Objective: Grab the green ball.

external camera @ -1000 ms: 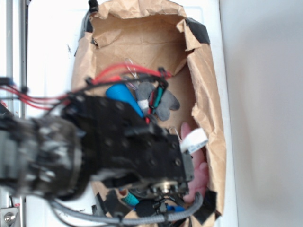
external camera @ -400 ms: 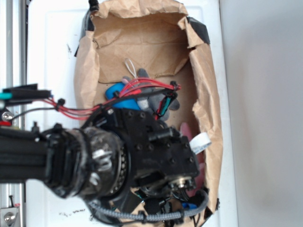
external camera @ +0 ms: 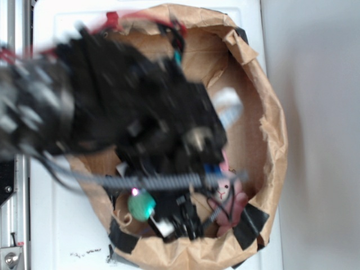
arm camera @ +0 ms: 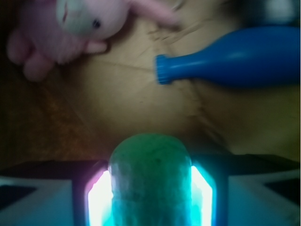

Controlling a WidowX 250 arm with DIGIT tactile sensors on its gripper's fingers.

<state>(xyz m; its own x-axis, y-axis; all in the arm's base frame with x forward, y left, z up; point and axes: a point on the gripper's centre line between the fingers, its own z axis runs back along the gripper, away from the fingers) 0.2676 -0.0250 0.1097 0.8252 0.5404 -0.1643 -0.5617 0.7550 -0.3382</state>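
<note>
The green ball point(arm camera: 150, 181) fills the bottom middle of the wrist view, squeezed between my two glowing pads point(arm camera: 99, 197). My gripper point(arm camera: 150, 197) is shut on it, above the brown paper floor. In the exterior view the green ball point(external camera: 140, 205) shows at the lower left of the paper bag, under the blurred black arm, with my gripper point(external camera: 142, 207) around it.
A pink plush bunny point(arm camera: 70, 28) lies at the top left of the wrist view and a blue bottle point(arm camera: 235, 59) at the upper right. The crumpled brown paper bag wall point(external camera: 270, 129) rings everything, taped black at the corners. The bunny point(external camera: 228, 194) rests near the bag's lower right.
The arm has swung up and left across the bag, blurred with motion. The green ball now shows in the gripper. The bag's rim has changed shape, now rounder.
</note>
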